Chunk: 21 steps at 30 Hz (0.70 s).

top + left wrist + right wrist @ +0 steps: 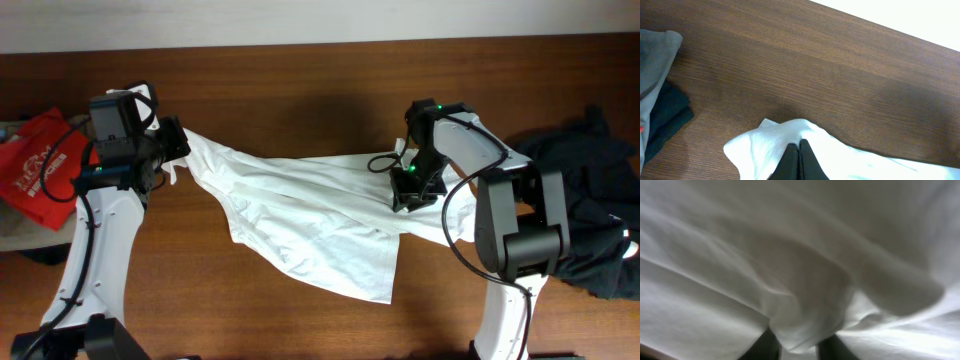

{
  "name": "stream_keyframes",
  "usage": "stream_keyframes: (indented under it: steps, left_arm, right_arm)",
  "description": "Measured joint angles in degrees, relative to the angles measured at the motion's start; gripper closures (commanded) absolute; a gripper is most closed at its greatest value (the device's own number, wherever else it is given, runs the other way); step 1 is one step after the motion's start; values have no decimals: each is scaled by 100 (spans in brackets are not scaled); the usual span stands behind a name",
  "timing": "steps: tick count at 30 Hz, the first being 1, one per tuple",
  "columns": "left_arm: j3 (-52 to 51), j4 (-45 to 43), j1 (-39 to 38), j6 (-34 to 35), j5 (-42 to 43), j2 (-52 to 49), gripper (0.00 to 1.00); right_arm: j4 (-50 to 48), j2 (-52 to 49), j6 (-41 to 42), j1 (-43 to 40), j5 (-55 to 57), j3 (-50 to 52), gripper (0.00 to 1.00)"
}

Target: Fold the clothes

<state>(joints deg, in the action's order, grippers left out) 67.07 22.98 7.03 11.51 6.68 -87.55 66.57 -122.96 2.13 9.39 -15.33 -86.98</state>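
Overhead — brown wooden table (300, 330) below a pale wall (300, 15) — white shirt (310, 215) clenched in left jaws, right jaws closing on it.

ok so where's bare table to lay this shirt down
Bare table along the far edge behind the shirt, and along the near edge in front of it. Crowded ends: red bag at left, dark clothes at right.

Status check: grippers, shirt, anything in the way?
Left gripper shut on white shirt corner. Right gripper closing on its fabric. Dark clothes pile nearby, right side.
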Motion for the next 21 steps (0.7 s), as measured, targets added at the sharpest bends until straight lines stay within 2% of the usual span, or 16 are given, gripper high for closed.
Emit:
stream_keyframes:
  steps: [4, 7, 10, 11, 12, 13, 14, 15, 18, 21]
  left_arm:
    - [0, 0, 0, 0, 0, 0, 100]
    - [-13, -210, 0, 0, 0, 0, 100]
    - [-20, -1445, 0, 0, 13, -11, 100]
    - [-46, -1987, 0, 2, 31, -17, 97]
    - [-26, -2850, -9, 0, 46, -120, 90]
    - [-39, -3504, -17, -2, 57, -216, 73]
    - [-2, -4030, -22, -2, 37, -382, 21]
    - [9, -4188, -35, -15, 44, -507, 1]
    - [37, -4098, -72, -22, 114, -1108, 1]
    - [114, -2245, -92, -17, 501, -1303, 1]
  right_arm:
    - [68, 0, 192, -127, 50, -24, 96]
    - [227, 31, 256, -553, 96, -741, 96]
    - [-560, 92, 264, -999, 103, -2422, 96]
    - [-1091, 120, 267, -1123, 116, -2859, 90]
    - [-1727, 157, 280, -1248, 144, -3300, 54]
    - [-2363, 238, 391, -1314, 160, -3467, 21]
    - [-2640, 262, 466, -1322, 179, -3517, 4]
    - [-2686, 284, 535, -1327, 184, -3539, 1]
    - [-1958, 291, 538, -1327, 256, -3545, 1]
    - [-361, 284, 518, -1325, 831, -3552, 1]
